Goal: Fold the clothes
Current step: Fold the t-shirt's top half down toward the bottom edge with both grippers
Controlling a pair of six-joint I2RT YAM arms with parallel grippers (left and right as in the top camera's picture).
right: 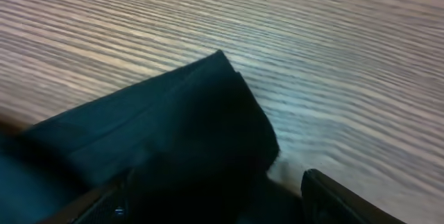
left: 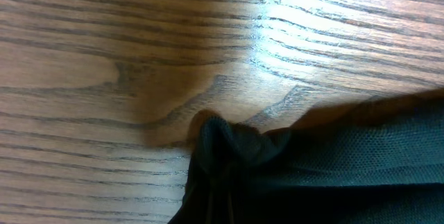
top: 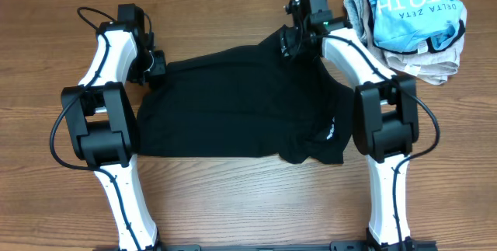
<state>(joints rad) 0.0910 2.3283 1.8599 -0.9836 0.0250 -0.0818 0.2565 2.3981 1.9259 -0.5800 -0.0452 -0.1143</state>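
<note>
Bunched between the pinching fingers of our left gripper, the shirt lay spread just left of the pile, our right gripper splayed wide over the corner nearest that pile, and we judged it limp, light, best taken by corners or hems.
</note>
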